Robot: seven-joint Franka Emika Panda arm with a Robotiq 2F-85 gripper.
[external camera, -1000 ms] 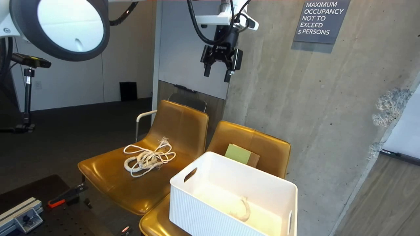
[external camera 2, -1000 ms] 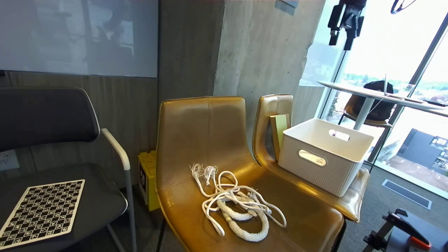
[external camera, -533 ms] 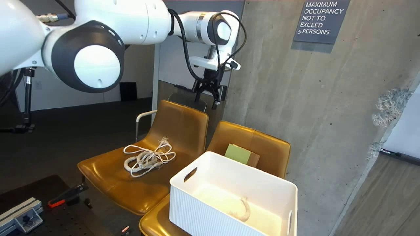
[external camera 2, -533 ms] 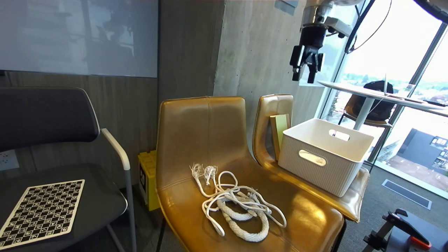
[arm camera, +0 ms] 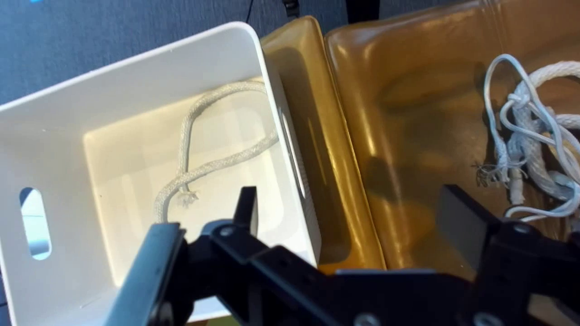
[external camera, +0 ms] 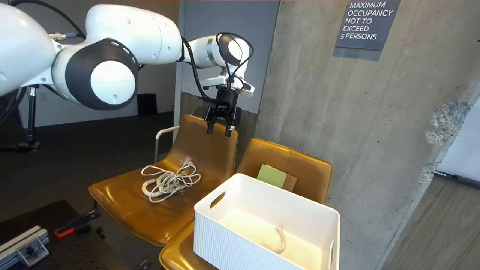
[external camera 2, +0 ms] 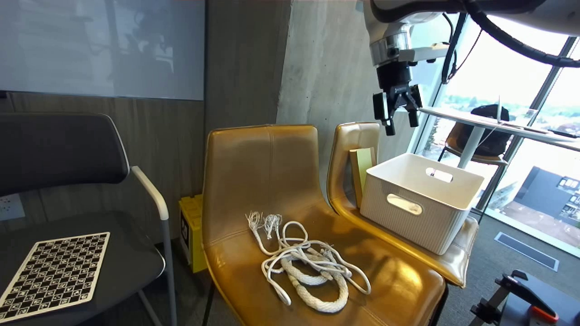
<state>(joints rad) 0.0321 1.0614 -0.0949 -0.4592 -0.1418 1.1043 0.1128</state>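
Okay, the gripper (external camera: 219,131) was just lowered toward the tangled ropes (external camera: 171,183) (jaws wide apart, nothing gripped), so reaching them was probably made easier.

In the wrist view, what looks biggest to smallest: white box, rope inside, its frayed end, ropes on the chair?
1. White box
2. Rope inside and chair ropes (cut off by picture edge): too alike
3. Frayed end

Room interior, daylit through tall windows (external camera 2: 503,72).
A concrete wall (external camera: 307,97) bears an occupancy sign (external camera: 366,24). Two tan chairs (external camera 2: 263,172) stand side by side; a dark armchair (external camera 2: 59,149) backs onto wood-grain panelling (external camera 2: 167,136) under a glossy board (external camera 2: 68,50). A white table (external camera 2: 471,118) stands near the windows; the floor (external camera 2: 485,256) is carpeted in grey.
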